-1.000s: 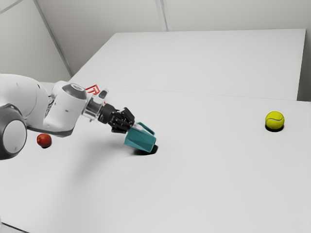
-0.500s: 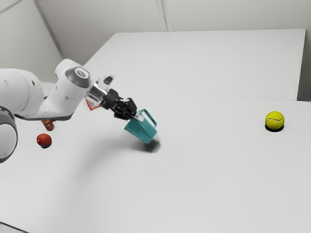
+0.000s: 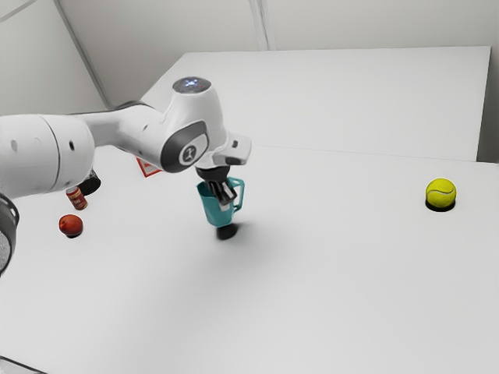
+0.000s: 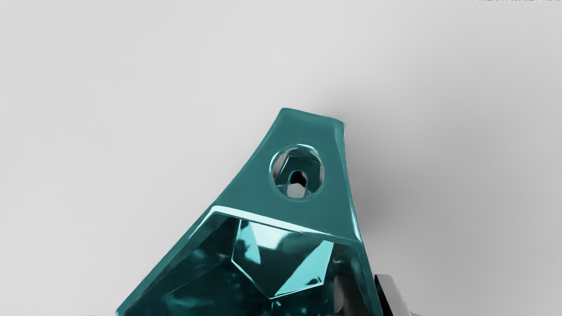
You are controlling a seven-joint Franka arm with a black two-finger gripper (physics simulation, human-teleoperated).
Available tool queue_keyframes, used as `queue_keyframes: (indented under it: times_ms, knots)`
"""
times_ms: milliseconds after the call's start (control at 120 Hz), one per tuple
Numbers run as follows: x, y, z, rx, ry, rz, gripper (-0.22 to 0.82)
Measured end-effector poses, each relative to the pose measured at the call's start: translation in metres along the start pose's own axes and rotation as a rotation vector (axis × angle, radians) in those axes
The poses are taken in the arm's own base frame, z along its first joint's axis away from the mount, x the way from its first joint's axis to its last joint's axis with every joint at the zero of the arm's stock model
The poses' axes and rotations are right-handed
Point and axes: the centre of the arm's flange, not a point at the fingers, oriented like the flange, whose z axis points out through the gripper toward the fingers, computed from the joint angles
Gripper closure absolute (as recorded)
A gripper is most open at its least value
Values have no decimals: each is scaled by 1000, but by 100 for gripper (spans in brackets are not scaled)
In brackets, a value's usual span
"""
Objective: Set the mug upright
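Mug in my grip, mouth up, held just above the table.
My gripper points down and is closed on the mug's wall, one finger inside, the other outside; the mug leans slightly, its rim toward the exterior view's left, its base over a dark shadow; the handle faces the exterior view's right; well apart on that side sits a yellow ball; toward the exterior view's left lie a red round thing, a small bottle near it, a black thing partly behind my arm, and a red-edged thing.
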Motion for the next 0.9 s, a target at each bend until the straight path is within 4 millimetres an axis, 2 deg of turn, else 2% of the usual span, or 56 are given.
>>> queue_keyframes:
  times_ms: [117,283,392,708,758,900]
  knots:
    - [3,2,2,16,7,-68,78]
    - [10,6,20,-23,20,-197,77]
    - [12,6,23,-42,33,-266,77]
    - [17,8,38,-60,35,-390,77]
    - [17,8,39,-61,36,-404,70]
    - [19,6,33,-62,59,-437,39]
